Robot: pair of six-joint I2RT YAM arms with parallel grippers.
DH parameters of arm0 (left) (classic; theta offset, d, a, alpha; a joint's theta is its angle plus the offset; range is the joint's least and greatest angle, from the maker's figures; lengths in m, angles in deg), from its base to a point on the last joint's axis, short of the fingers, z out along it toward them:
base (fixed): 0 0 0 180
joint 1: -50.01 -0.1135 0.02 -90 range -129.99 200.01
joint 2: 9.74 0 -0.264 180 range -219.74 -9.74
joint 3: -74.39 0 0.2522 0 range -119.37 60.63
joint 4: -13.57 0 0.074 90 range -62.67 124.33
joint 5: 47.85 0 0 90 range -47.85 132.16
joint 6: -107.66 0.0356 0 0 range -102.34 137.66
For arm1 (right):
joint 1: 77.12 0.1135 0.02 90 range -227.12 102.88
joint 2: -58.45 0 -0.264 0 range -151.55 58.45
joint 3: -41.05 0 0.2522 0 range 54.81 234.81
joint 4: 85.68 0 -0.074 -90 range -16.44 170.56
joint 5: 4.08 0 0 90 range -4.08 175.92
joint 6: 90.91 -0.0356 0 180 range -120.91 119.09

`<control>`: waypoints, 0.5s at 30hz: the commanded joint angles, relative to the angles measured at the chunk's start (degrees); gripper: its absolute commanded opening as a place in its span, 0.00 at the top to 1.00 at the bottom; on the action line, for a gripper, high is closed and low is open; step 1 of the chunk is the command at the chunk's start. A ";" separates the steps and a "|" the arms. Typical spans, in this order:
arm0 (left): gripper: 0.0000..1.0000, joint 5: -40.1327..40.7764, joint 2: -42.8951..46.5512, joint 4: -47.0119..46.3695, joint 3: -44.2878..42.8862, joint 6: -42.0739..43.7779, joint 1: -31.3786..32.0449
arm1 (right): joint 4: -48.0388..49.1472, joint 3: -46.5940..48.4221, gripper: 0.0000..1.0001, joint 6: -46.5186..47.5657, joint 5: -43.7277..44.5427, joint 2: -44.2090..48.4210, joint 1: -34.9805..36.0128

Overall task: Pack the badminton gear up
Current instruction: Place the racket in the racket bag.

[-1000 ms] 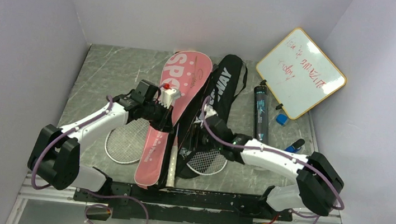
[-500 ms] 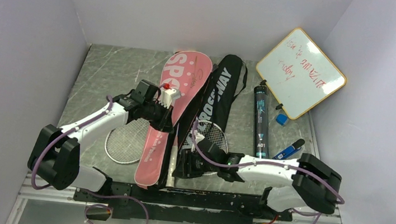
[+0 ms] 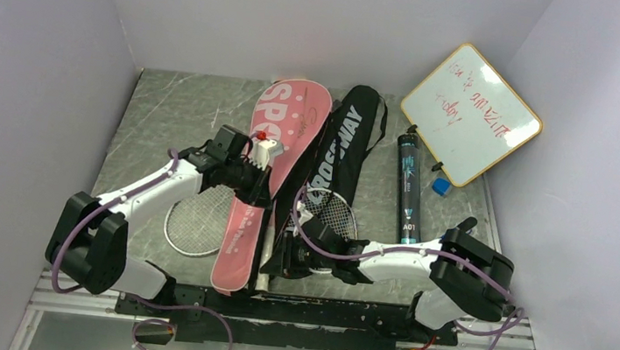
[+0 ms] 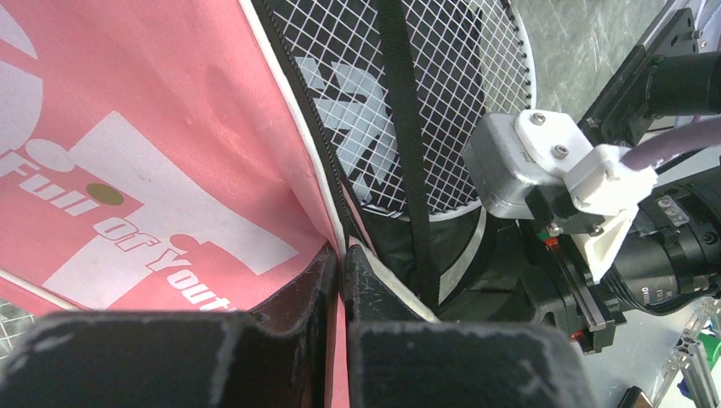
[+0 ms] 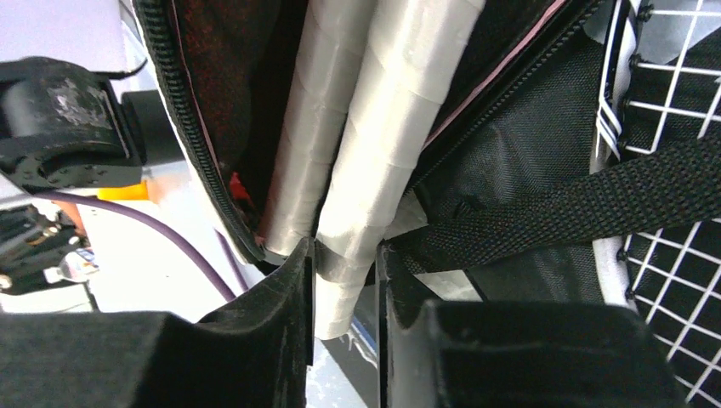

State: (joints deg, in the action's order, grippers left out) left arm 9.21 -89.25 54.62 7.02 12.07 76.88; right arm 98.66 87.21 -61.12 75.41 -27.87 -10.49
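The pink "SPORT" cover (image 3: 277, 158) and the black "CROSSWAY" cover (image 3: 340, 148) lie side by side mid-table. My left gripper (image 3: 254, 188) (image 4: 343, 251) is shut on the pink cover's (image 4: 153, 127) zipper edge and holds it up. Two white-taped racket handles (image 5: 383, 110) stick out at the covers' near ends. My right gripper (image 3: 272, 259) (image 5: 344, 255) is shut on one handle's tip. One racket head (image 3: 333, 213) rests on the black cover (image 5: 527, 127). Another racket head (image 3: 196, 219) shows left of the pink cover. The dark tube (image 3: 409, 186) lies to the right.
A wood-framed whiteboard (image 3: 470, 114) leans at the back right corner. A blue marker (image 3: 452, 231) and a small blue cap (image 3: 440, 186) lie near the tube. A black strap (image 5: 553, 212) crosses the black cover. The arm bases' rail (image 3: 291, 309) runs along the near edge.
My right arm has drawn back toward the near edge and left, to the covers' near ends, and its jaws have narrowed onto the white handle. The left arm has stayed put.
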 commanded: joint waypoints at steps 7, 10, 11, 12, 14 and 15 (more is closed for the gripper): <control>0.91 -8.40 -0.93 -2.63 0.74 0.22 0.11 | 4.97 5.16 0.87 -0.79 3.81 0.02 0.15; 0.91 -15.04 -1.15 -6.21 2.54 -3.41 0.11 | 6.57 5.71 0.89 -0.91 3.92 -1.73 0.15; 0.92 -17.49 -0.99 -8.50 3.59 -5.88 0.11 | 7.33 5.81 0.89 -0.82 3.91 -2.32 0.10; 0.92 -19.85 -0.53 -12.34 4.89 -8.67 0.15 | 8.21 5.56 0.90 -0.87 4.03 -2.76 0.10; 0.92 -23.27 1.00 -18.84 7.37 -15.10 0.20 | 10.07 4.73 0.91 -1.01 4.93 -3.41 0.08; 0.92 -24.56 1.99 -22.35 8.53 -18.31 0.15 | 10.81 4.21 0.91 -1.17 5.61 -3.65 0.08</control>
State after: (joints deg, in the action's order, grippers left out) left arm 0.40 -90.38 44.92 12.31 6.54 75.99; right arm 99.67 90.14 -63.74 76.38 -30.74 -9.92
